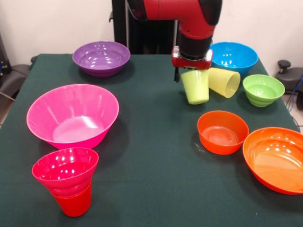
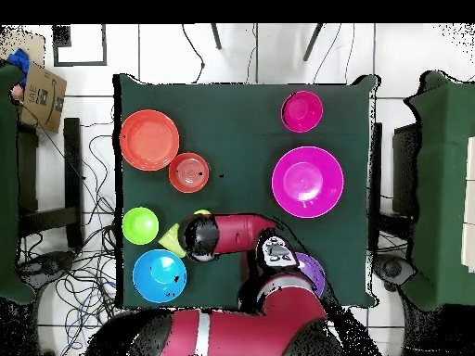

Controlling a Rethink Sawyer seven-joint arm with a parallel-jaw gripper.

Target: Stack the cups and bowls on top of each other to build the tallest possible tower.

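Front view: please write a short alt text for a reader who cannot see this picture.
A red robot arm holds a lime green cup in its pincer above a dark green table, next to a pale yellow cup lying on its side. Bowls stand around, and near the front a magenta bowl sits on a red cup.

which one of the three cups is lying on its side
The pale yellow cup. It lies tipped over beside the blue bowl, mouth facing sideways. The lime cup hangs upright at the gripper, and the red cup stands upright under the magenta bowl.
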